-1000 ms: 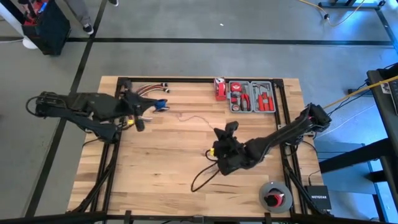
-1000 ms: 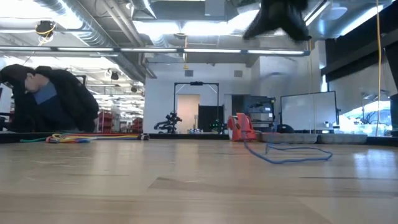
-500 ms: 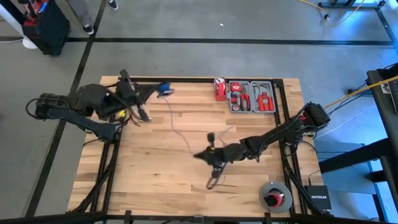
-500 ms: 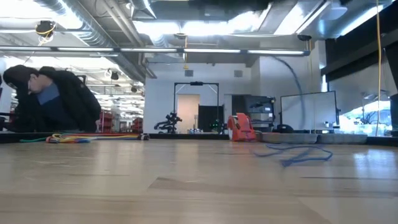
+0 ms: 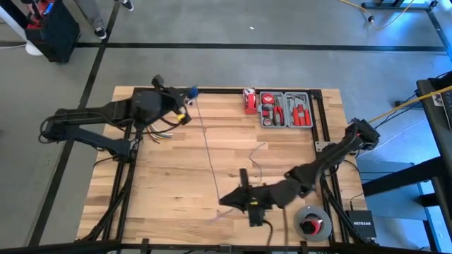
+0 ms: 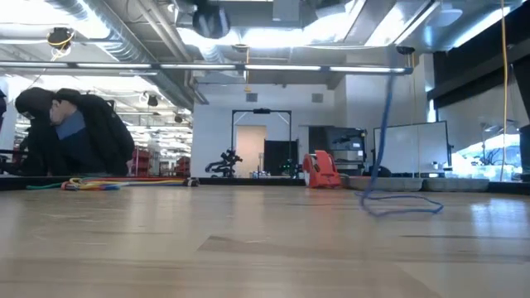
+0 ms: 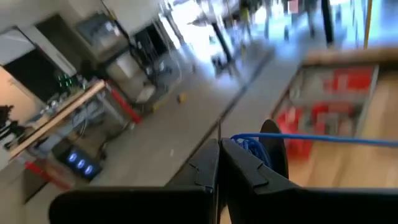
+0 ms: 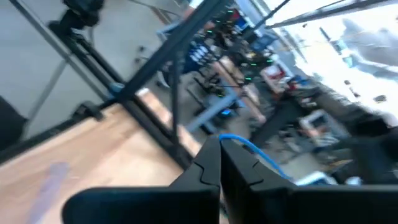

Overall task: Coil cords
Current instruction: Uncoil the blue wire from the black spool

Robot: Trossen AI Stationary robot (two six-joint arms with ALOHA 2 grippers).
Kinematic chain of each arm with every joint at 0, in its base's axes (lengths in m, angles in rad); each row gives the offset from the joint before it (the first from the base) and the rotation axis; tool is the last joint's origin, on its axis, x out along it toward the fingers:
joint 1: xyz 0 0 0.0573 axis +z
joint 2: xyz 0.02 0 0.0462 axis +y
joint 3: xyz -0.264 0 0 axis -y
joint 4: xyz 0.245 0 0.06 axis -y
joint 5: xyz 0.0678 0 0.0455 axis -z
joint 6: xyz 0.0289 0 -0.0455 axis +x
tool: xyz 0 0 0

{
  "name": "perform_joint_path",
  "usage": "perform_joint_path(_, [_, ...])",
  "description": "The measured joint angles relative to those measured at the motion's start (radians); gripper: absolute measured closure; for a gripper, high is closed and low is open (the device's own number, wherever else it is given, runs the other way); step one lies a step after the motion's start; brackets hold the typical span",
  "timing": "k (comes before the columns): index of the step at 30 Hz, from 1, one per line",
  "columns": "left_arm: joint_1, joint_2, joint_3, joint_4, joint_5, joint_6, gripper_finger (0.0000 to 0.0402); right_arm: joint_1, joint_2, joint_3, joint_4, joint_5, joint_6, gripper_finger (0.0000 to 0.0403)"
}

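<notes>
With both claws pinched closed on the thin blue-violet cord [image 5: 209, 152], the line runs nearly straight down the middle of the high view, apparently pulled out to take up slack before coiling. The left gripper [image 5: 188, 94] sits at the upper left of the frame, right at the far rim of the light wooden slatted table [image 5: 162, 190], clamped on the cord's bunched end. The right gripper [image 5: 227, 200] is low in the frame, near the bottom-centre, fingers shut on the cord partway along. In the low view the cord rises steeply off the board at right, a small loop left lying flat.

Open room: the bare centre and lower-left boards. Crowding: grey tray of red-handled tools [image 5: 285, 109] at upper right, the round grey spool [image 5: 312, 223] at lower right.
</notes>
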Motion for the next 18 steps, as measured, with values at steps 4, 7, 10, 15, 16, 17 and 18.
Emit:
perform_joint_path(4, [0.004,0.006,0.0,-0.165,0.0,-0.047,0.0394,0.059,-0.082,0.043,-0.08,0.184,-0.064,0.0402])
perform_joint_path(7, [-0.026,0.0,0.0,-0.274,-0.003,-0.083,0.0394,0.088,-0.153,0.039,-0.196,0.379,-0.043,0.0402])
perform_joint_path(10, [-0.079,-0.014,0.0,-0.339,-0.001,-0.143,0.0394,0.089,-0.21,0.002,-0.404,0.537,0.121,0.0402])
perform_joint_path(15, [-0.188,-0.049,0.0,-0.342,0.002,-0.167,0.0394,0.051,-0.249,-0.098,-0.768,0.622,0.581,0.0402])
perform_joint_path(16, [-0.211,-0.056,0.0,-0.332,0.002,-0.157,0.0394,0.037,-0.25,-0.122,-0.814,0.611,0.687,0.04])
perform_joint_path(17, [-0.234,-0.067,0.0,-0.322,0.003,-0.143,0.0394,0.021,-0.25,-0.146,-0.839,0.595,0.786,0.0397])
perform_joint_path(18, [-0.258,-0.076,0.0,-0.312,0.004,-0.123,0.0394,0.005,-0.25,-0.173,-0.858,0.574,0.875,0.0392])
